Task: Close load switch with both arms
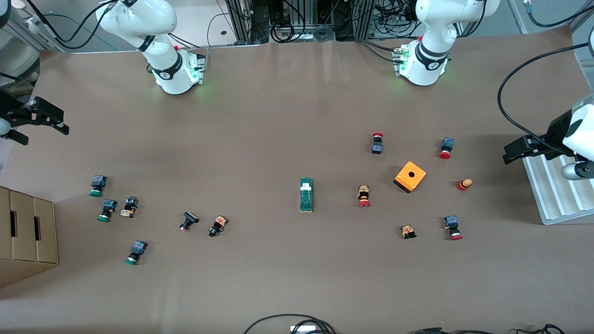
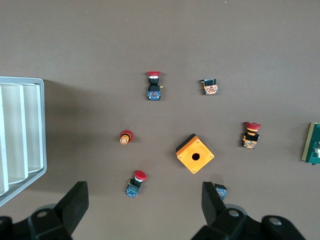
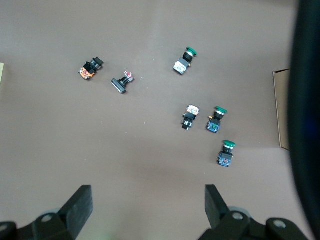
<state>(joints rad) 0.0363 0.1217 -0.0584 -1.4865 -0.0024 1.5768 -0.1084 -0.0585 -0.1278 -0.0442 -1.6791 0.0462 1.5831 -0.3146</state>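
Nothing started yet, by the look of it. The narrow dark-green load switch with the small white sliding piece [image 1: 306, 195] lies flat on the brown desk [image 1: 278, 116], roughly mid-desk, untouched and well apart from both tools. The white piece sits at the end farther from the front camera; can't tell from here if that counts as open or closed. All of the task looks left: both arms need to come in, one likely to brace the block, the other to push the slider.

Near to far:
- Cardboard box with slots [image 1: 28, 232] at the right arm's end, nearest the camera. Inside not visible.
- Green-capped push buttons [image 1: 133, 253] scattered toward the right arm's end; red-capped push buttons [image 1: 453, 228] toward the left arm's end.
- Orange cube with a hole in its top face [image 1: 410, 176], between the switch and the left arm's end, nothing in the hole.
- White ribbed tray [image 1: 552, 195] at the left arm's end; slots look empty as far as they show.

Left tool [image 1: 524, 149] hangs over the edge of that tray, jaws wide, holding nothing; its wrist view catches the switch only at the frame edge. Right tool [image 1: 39, 118] is out over the desk edge at the right arm's end, jaws wide too, empty. Both arms waiting.
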